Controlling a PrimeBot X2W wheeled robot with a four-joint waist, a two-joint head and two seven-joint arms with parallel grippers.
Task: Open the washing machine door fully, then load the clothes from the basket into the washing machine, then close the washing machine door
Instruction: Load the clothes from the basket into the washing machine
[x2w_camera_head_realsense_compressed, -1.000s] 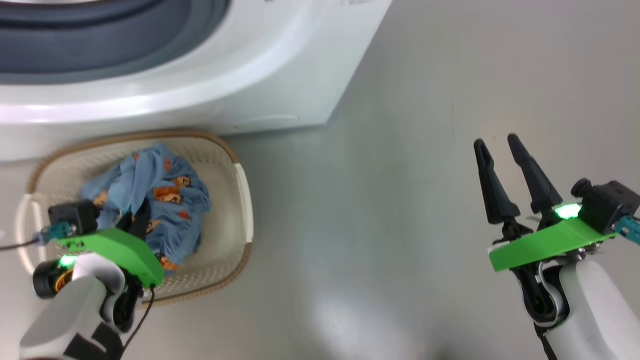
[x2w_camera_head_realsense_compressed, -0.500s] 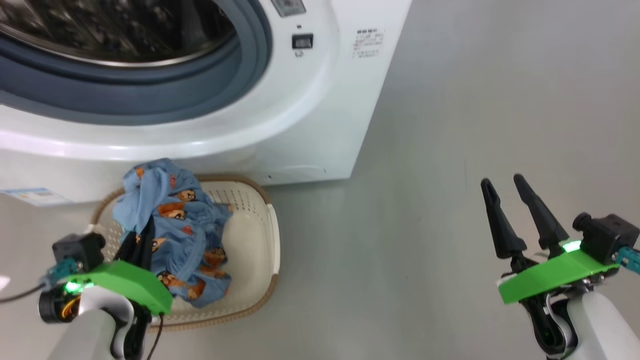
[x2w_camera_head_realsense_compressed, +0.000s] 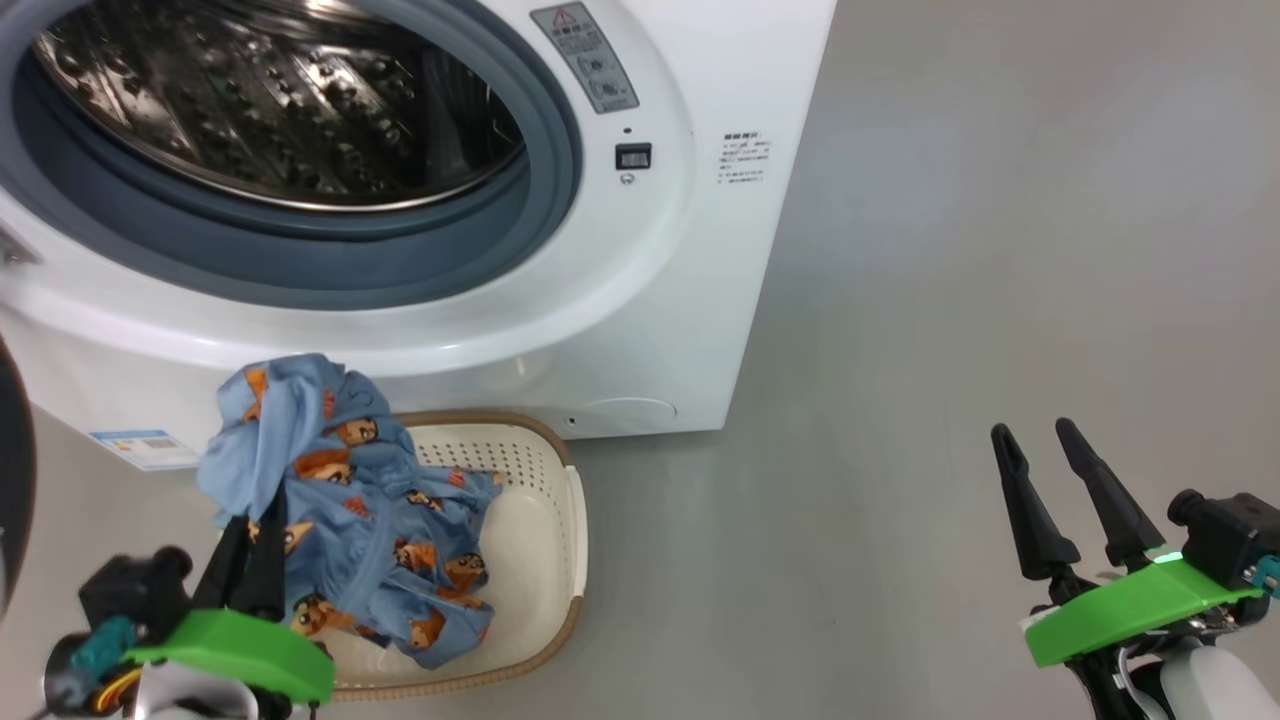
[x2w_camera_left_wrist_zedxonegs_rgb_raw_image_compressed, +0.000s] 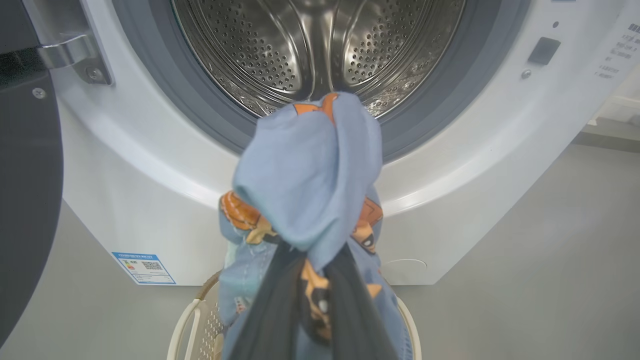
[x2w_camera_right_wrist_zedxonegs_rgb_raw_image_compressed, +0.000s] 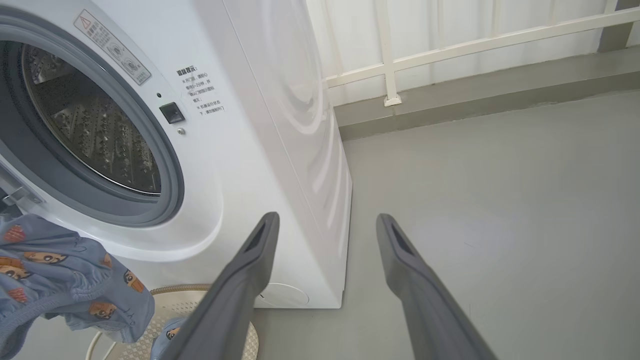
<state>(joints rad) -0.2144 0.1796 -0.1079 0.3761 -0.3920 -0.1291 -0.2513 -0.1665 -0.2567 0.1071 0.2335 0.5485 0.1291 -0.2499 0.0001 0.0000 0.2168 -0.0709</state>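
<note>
Bright, even light, soft shadows, mild wide-angle bowing at wrist-view edges

basket (x2w_camera_head_realsense_compressed: 577, 520) — before washing machine (x2w_camera_head_realsense_compressed: 680, 300), clothes (x2w_camera_head_realsense_compressed: 350, 500) partly in basket

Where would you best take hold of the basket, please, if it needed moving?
Probably the basket's white handle on the right, coming from the right with the open right gripper. That bar juts clear of the side, while the clothes hang over the left.
</note>
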